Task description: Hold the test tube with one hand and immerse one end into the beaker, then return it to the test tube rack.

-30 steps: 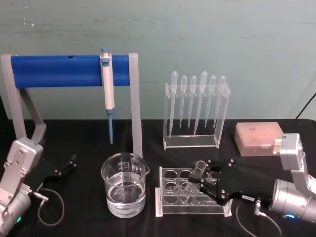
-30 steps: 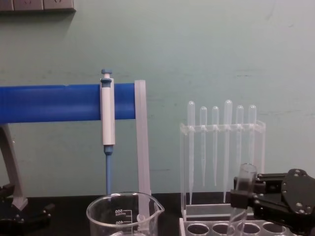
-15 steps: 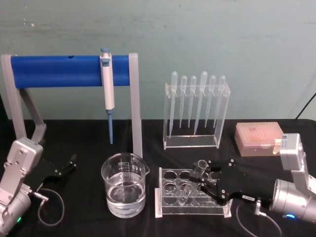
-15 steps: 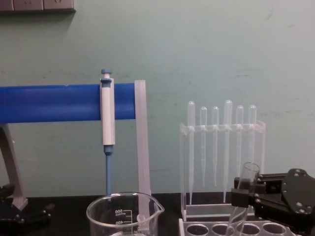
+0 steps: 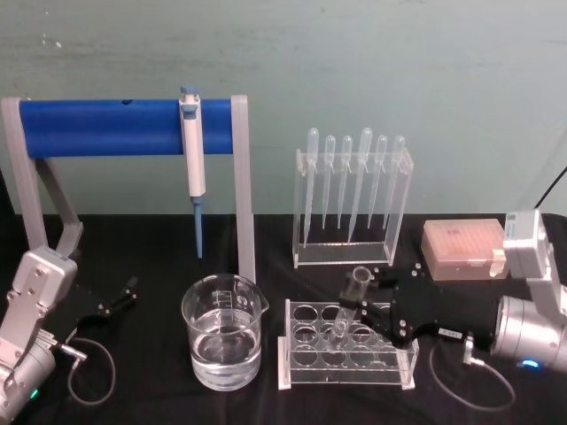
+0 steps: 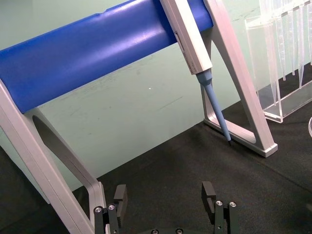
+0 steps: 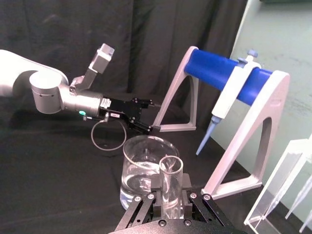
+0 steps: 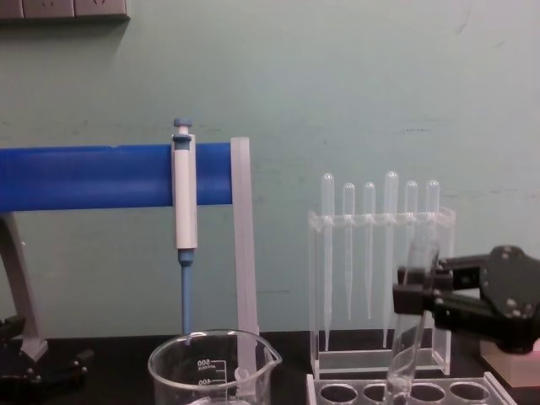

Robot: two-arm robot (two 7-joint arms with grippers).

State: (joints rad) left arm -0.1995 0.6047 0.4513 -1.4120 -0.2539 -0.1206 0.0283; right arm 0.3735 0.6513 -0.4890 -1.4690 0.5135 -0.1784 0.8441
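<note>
A: Where's the test tube [image 5: 359,285]?

B: Clamped in the right gripper [image 5: 351,310], fingers closed on its upper part just below the rim. It leans, open end up and toward the right, rounded end down at a middle hole of the rack [image 5: 292,361]. I can't tell how deep it sits.

A: And the beaker [image 5: 221,312]?

B: Just left of the rack on the black surface [image 5: 159,248], partly filled with clear liquid, apart from the tube.

A: The other arm?

B: The left gripper [image 6: 164,200] rests low at the far left, fingers spread apart, holding nothing.
</note>
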